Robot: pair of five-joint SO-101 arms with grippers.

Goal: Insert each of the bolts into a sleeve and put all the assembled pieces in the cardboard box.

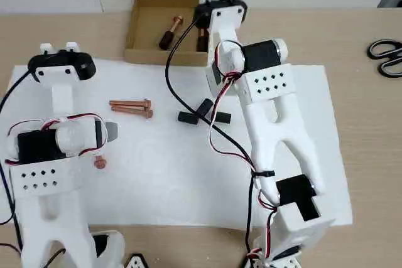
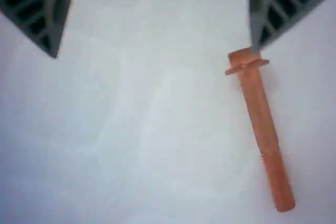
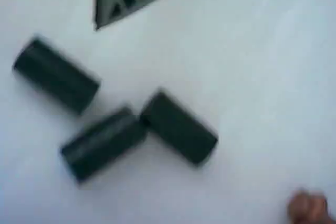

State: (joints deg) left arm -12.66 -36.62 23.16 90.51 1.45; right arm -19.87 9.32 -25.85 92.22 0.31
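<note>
Honestly, left claw (image 2: 152, 50) gapes wide and empty over a stiff, light, probably slippery bolt (image 2: 261, 129), so I'd pinch mid-shank.

White arms (image 1: 279, 130) carry black servos (image 1: 260, 54) and red-white-black cables (image 1: 221, 144).

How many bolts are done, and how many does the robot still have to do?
Done: one bolt in its sleeve lies in the cardboard box; a second dark piece there is half hidden. In hand: the left gripper is open over a loose bolt, holding nothing. Left: three bolts and three sleeves lie unjoined on the white sheet.
</note>
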